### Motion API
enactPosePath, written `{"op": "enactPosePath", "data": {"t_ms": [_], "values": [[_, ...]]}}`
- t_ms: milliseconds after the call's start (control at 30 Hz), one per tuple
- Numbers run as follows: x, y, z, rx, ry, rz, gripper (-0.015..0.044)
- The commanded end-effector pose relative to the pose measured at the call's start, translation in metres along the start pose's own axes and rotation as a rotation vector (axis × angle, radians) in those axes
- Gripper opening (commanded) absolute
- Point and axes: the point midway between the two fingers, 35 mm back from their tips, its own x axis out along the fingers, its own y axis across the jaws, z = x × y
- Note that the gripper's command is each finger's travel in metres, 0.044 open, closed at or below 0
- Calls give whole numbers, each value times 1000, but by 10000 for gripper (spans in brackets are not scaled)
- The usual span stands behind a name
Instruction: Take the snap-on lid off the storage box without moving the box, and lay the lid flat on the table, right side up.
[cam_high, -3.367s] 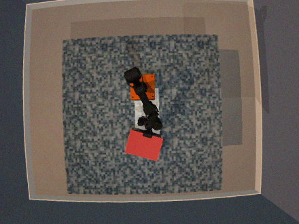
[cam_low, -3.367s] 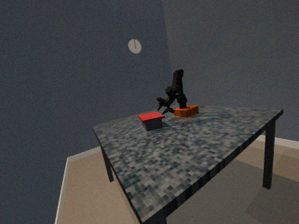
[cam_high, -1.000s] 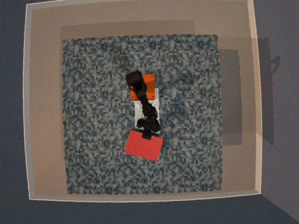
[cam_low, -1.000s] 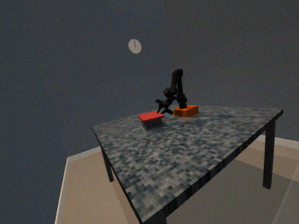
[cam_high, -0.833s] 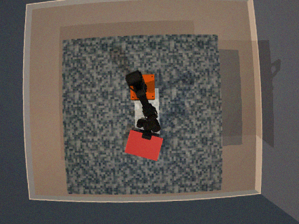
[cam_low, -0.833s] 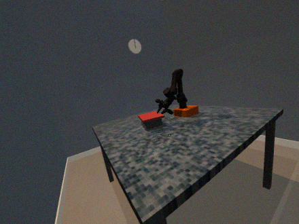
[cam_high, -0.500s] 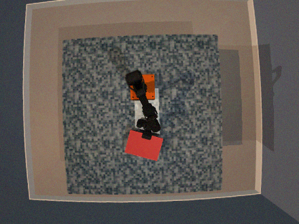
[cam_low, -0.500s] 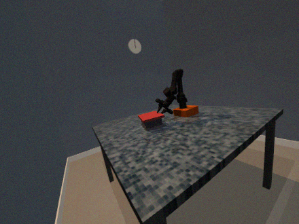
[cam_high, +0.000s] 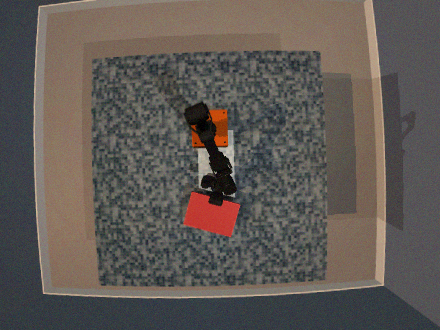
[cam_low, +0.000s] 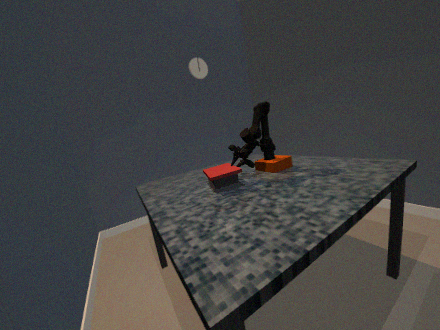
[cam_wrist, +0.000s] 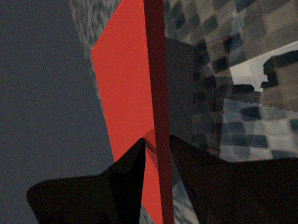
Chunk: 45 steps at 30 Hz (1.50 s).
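Observation:
The red lid (cam_high: 210, 217) (cam_low: 222, 171) (cam_wrist: 125, 80) is a flat rectangular plate, right side up over the dark grey storage box (cam_low: 226, 181) (cam_wrist: 180, 90). In the exterior view the lid looks slightly tilted and overhangs the box at the left; whether a gap runs all round is too small to tell. My gripper (cam_high: 216, 200) (cam_wrist: 156, 140) is shut on the lid's edge on the side towards the robot base, one finger over its top face and one beneath. The box is hidden under the lid in the overhead view.
The orange base block (cam_high: 220, 117) (cam_low: 280, 163) stands behind the lid, with the arm rising from it. A pale rectangular patch (cam_high: 202, 165) lies between block and lid, under the arm. The speckled table (cam_high: 150, 250) (cam_low: 280, 215) extends around them.

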Motion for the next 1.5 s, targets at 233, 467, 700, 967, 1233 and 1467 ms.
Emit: {"op": "enactPosePath", "data": {"t_ms": [233, 467, 700, 967, 1233, 1467], "values": [[-3, 4, 0, 5, 0, 6, 0], [-4, 5, 0, 5, 1, 6, 0], [-3, 4, 0, 0, 1, 2, 0], [-2, 4, 0, 0, 1, 2, 0], [-2, 5, 0, 0, 1, 2, 0], [-1, 5, 0, 0, 1, 2, 0]]}}
